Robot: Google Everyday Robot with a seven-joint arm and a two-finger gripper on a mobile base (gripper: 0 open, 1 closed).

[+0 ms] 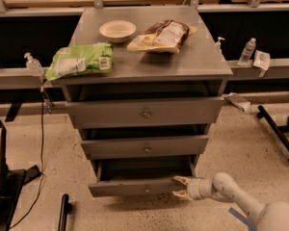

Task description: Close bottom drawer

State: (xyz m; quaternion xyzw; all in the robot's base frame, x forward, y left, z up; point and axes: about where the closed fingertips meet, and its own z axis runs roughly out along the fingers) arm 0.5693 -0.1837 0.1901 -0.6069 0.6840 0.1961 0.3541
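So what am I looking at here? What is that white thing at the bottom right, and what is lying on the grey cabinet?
That white thing is a robot's one arm, ending in a two-finger gripper, its hand. There is a single picture, from one camera looking down at the cabinet's front; where it is mounted is not known. The gripper sits at the right end of the bottom drawer, which sticks out, with its fingers spread and holding nothing. The job is to push that drawer shut. On the cabinet top lie a pale bowl, a green bag and a brown-and-white snack bag.
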